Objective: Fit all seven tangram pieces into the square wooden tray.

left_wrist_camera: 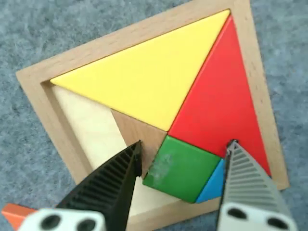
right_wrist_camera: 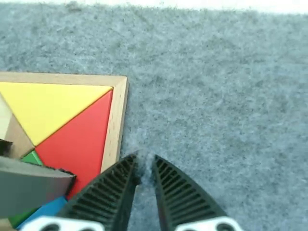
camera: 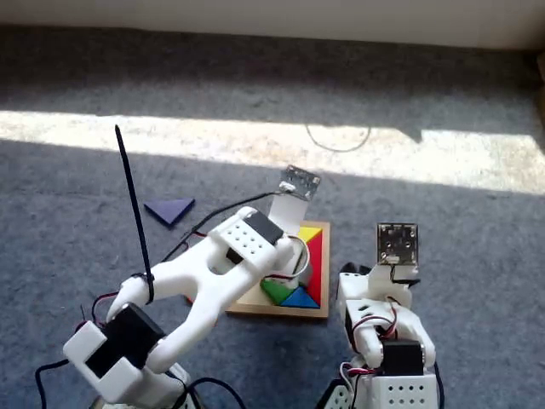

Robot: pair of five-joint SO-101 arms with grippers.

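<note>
Setting: a carpeted room, more a home or small office than a fitted lab. Evidence: grey-blue carpet [camera: 68, 187] (short, dense pile) under everything, a band of sunlight [camera: 213, 141] lying across it, and a pale wall base [camera: 255, 17] along the far edge. A loose loop of thin wire [camera: 338, 141] lies on the pile. The left arm [camera: 204, 290] and right arm [camera: 387, 336] carry exposed leads, a hobby-style rig.
</note>
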